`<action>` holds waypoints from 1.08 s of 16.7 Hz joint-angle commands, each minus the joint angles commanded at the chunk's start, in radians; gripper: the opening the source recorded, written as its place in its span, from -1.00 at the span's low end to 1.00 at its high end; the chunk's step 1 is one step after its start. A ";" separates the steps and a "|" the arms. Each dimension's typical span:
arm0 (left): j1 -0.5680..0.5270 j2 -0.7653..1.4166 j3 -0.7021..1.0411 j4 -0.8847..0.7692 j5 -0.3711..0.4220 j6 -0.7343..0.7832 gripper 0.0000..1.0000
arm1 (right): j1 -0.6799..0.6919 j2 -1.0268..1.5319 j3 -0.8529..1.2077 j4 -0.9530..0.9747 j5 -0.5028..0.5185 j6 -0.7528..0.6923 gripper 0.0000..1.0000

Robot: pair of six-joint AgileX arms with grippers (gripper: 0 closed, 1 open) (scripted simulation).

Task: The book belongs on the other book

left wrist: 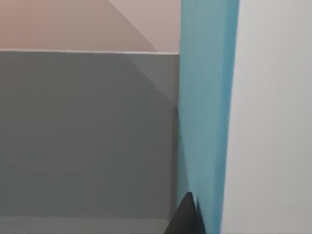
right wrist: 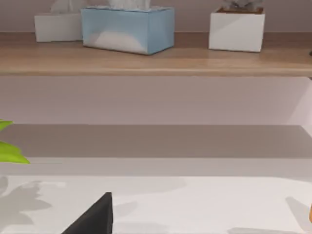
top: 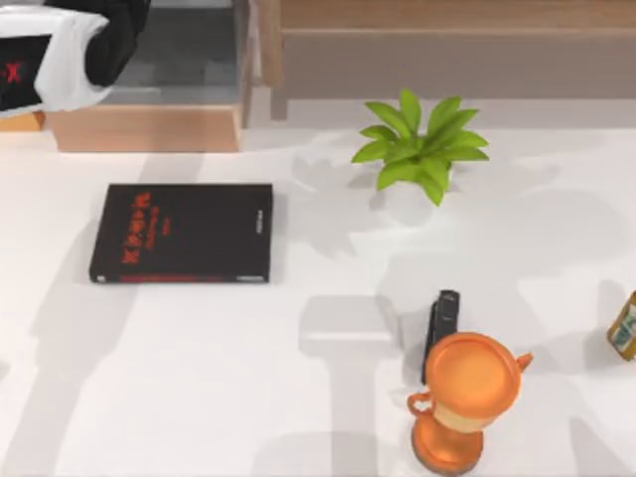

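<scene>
The other book (top: 182, 233), black with red lettering, lies flat on the left part of the white table (top: 199, 397). My left arm (top: 70, 50) is up at the far left corner in the top view. In the left wrist view the book (left wrist: 207, 112), light blue, runs as a narrow band straight out from my left gripper (left wrist: 187, 217), which is shut on it, off the table. My right gripper (right wrist: 92, 217) shows as a dark corner in the right wrist view, low over the table and facing the back shelf.
A green potted plant (top: 419, 149) stands at the back centre. An orange trophy (top: 467, 397) and a slim black object (top: 440, 328) sit front right, and a small yellowish box (top: 624, 326) is at the right edge. A wooden shelf (right wrist: 156, 58) carries a blue tissue box (right wrist: 127, 28).
</scene>
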 joint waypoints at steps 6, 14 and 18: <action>0.000 0.000 0.000 0.000 0.000 0.000 -1.00 | 0.000 0.000 0.000 0.000 0.000 0.000 1.00; -0.004 -0.049 -0.028 -0.020 -0.006 0.002 -1.00 | 0.000 0.000 0.000 0.000 0.000 0.000 1.00; -0.003 -0.055 -0.032 -0.022 -0.005 0.015 -1.00 | 0.000 0.000 0.000 0.000 0.000 0.000 1.00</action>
